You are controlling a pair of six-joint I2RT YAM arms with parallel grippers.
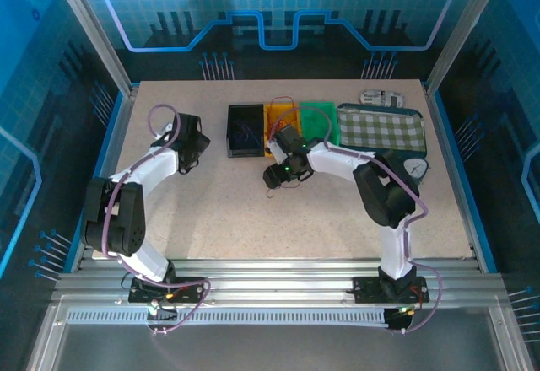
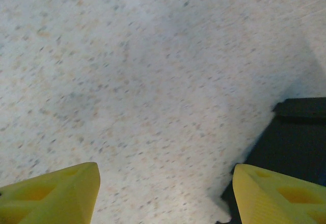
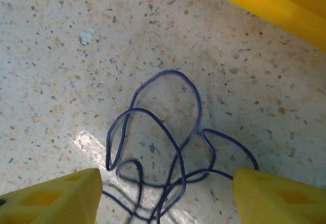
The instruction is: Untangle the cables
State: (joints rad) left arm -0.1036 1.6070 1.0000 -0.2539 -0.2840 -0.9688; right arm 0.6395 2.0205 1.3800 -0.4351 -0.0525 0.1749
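Left fingers (image 1: 192,142) are seen spread apart and released, with nothing between them. In the left wrist view their yellow fingertips (image 2: 56,196) are set wide over bare, speckled tabletop (image 2: 153,71), and a corner of the black bin (image 2: 298,132) is seen just beside the right-hand tip.

The right fingers (image 1: 276,174) are likewise parted, and nothing is grasped by them. In the right wrist view a dark blue cable (image 3: 153,147) is laid in loose loops on the tabletop between the two yellow tips (image 3: 56,198). It crosses itself several times and runs out of the lower edge of that view. No contact between the tips and the cable can be made out. A yellow bin wall (image 3: 265,5) is seen across the upper right corner, apart from the loops.

From above, the right fingers are placed near the front of the yellow bin (image 1: 272,120), which stands between the black bin and a green bin (image 1: 318,122). The dark cable is seen as a thin loop on the tabletop just beside them. More of the cables (image 1: 246,141) are made out inside the black bin as thin dark strands, and thin red ones (image 1: 283,101) appear at the far rim of the yellow bin. A checked tray (image 1: 380,128) is set to the right of the green bin
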